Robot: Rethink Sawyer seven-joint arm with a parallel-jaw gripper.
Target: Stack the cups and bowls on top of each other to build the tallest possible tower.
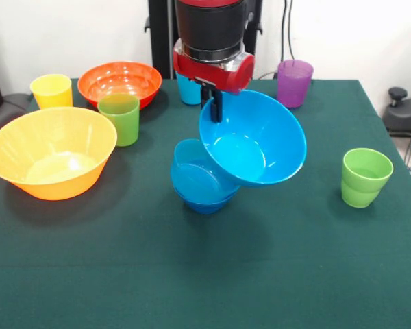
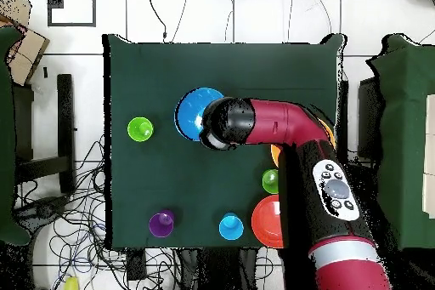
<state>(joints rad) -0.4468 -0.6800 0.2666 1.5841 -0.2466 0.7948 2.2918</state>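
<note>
My gripper (image 1: 215,104) is shut on the far rim of the big light blue bowl (image 1: 255,140) and holds it tilted, its opening towards the front. It hangs just above the medium light blue bowl (image 1: 197,175), which sits in a darker blue bowl (image 1: 207,203) at the table's middle. In the overhead view the arm's head (image 2: 226,122) covers part of the blue bowl (image 2: 192,112). The yellow-orange bowl (image 1: 51,152) and orange-red bowl (image 1: 120,81) stand at the left. The cups stand apart: yellow (image 1: 52,90), green (image 1: 119,118), green (image 1: 365,177), purple (image 1: 294,82), and light blue (image 1: 188,90) behind the arm.
The table has a dark green cloth (image 1: 123,274). In the overhead view the arm (image 2: 331,193) hides most of the yellow-orange bowl. The orange-red bowl (image 2: 266,220), light blue cup (image 2: 231,227) and purple cup (image 2: 161,223) line the robot's side.
</note>
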